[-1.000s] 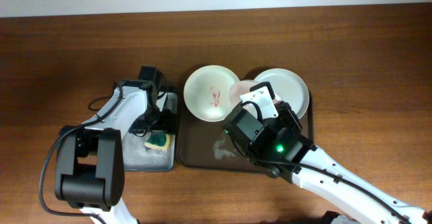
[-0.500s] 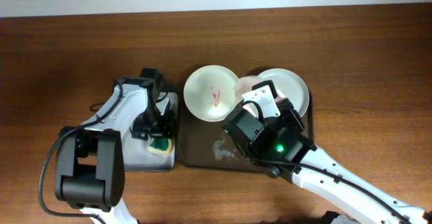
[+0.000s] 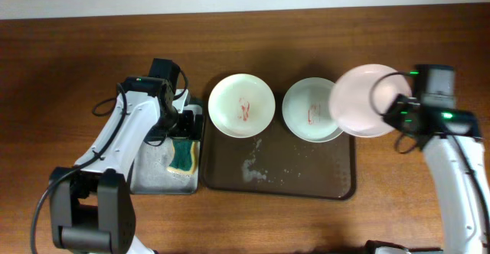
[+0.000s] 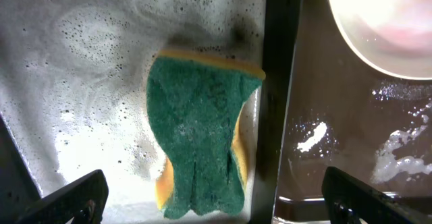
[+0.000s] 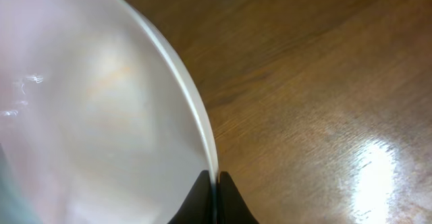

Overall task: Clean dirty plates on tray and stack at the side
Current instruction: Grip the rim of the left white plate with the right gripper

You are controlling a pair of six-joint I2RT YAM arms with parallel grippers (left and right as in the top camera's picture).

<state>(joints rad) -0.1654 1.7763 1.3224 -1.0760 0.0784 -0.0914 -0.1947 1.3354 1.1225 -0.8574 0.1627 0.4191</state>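
Note:
My right gripper (image 3: pixel 398 110) is shut on the rim of the pinkish plate (image 3: pixel 366 99) and holds it above the right edge of the dark brown tray (image 3: pixel 291 179); the wrist view shows the fingers (image 5: pixel 216 183) pinching the plate's rim (image 5: pixel 101 116). Two white plates with red smears, one on the left (image 3: pixel 242 105) and one on the right (image 3: pixel 308 110), rest on the tray's back edge. My left gripper (image 3: pixel 178 125) is open above the green-yellow sponge (image 3: pixel 183 156), which also shows in the left wrist view (image 4: pixel 199 136), between the fingers (image 4: pixel 216 200).
The sponge lies in a small silver-grey tray (image 3: pixel 153 176) with soapy water, left of the brown tray. Foam patches (image 3: pixel 253 166) lie on the brown tray's floor. Bare wooden table (image 3: pixel 429 200) lies to the right.
The right arm has swung from over the tray to the right side, lifting the pinkish plate with it. The left gripper has risen off the sponge, which now lies free.

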